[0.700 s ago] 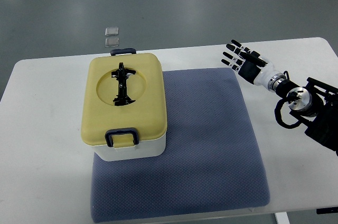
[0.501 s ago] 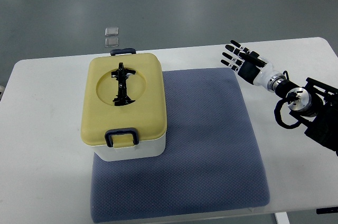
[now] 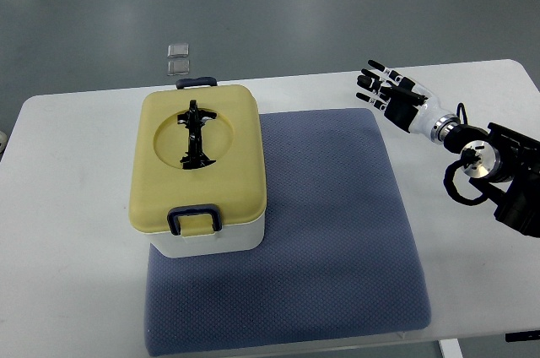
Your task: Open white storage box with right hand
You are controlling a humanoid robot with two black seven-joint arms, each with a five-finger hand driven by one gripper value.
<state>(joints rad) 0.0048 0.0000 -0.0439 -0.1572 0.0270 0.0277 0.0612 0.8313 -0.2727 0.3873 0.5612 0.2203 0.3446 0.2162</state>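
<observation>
The white plastic storage box (image 3: pixel 209 235) with its pale yellow lid (image 3: pixel 198 160) sits on the left part of the blue-grey textured mat (image 3: pixel 329 231), which is spread over the white table (image 3: pixel 67 206), and that lid is down flat, fully seated. Both dark latches are visible, the near latch (image 3: pixel 195 219) at the front edge and the far latch (image 3: pixel 196 83) at the back edge, and each looks folded against the box, so nothing reads as released yet. A black folding handle (image 3: pixel 193 134) lies flat in the round recess on top. Over on the right, the robot's right hand (image 3: pixel 393 96) hangs above the table at the mat's far right corner, well apart from the box, fingers spread wide and holding nothing at all. The left arm does not show. So the score here: the task looks barely begun. By my reading everything is left to do, namely crossing the mat to the box, freeing the latches, and lifting the yellow lid clear. Two small clear squares (image 3: pixel 178 56) lie on the grey floor beyond the table.
</observation>
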